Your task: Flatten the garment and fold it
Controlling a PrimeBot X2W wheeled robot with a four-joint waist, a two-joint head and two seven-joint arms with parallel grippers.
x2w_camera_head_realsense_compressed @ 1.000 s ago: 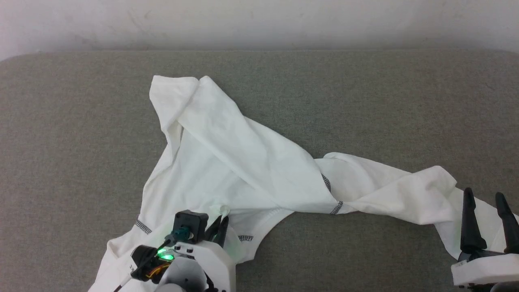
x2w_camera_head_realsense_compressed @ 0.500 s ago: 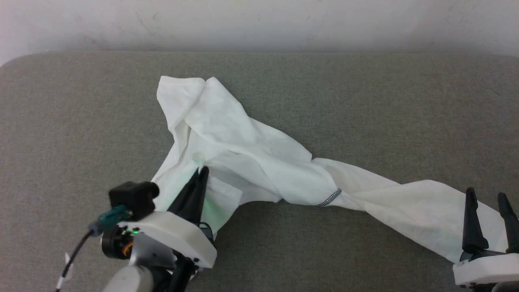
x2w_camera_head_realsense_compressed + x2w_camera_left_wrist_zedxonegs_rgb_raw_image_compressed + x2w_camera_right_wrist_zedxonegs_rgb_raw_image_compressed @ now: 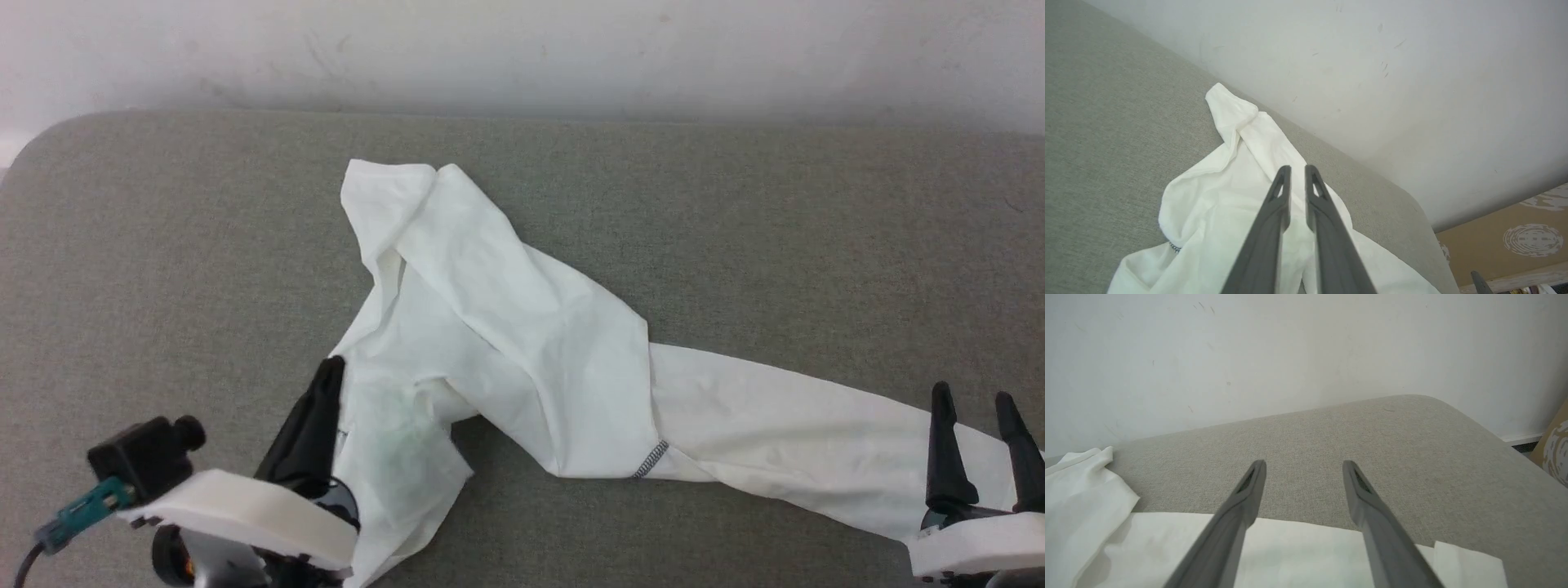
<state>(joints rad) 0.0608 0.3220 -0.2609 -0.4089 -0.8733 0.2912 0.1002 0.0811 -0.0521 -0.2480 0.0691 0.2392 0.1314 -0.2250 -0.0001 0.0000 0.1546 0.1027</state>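
From the head camera I see the shirt (image 3: 506, 327) lying in a crumpled heap near the middle of the grey table (image 3: 735, 204). One long sleeve (image 3: 775, 433) runs off toward the table's right front corner. Another part is bunched up and points to the table's far edge. A bit of dark zigzag stitching (image 3: 651, 460) shows on the side nearest the table's front edge. My left gripper (image 3: 331, 371) is near the table's left front, just beside a loose flap of the shirt. I see one dark finger here, so this view does not tell me the gap. My right gripper (image 3: 971, 396) is at the table's right front corner, over the end of the sleeve. Its jaws are wide apart with nothing in them. From the left wrist camera, the left gripper (image 3: 1297, 169) has its jaws close together with a thin gap. I see no cloth pinched at the tips, and the shirt (image 3: 1220, 204) lies below them on the table. From the right wrist camera, the right gripper (image 3: 1304, 465) has wide jaws above the flat white sleeve (image 3: 1290, 555), with bare table beyond. I think the job has barely begun. The sleeve lies fairly straight, but the body is twisted and doubled over. I must spread it all flat, and no fold is made yet.
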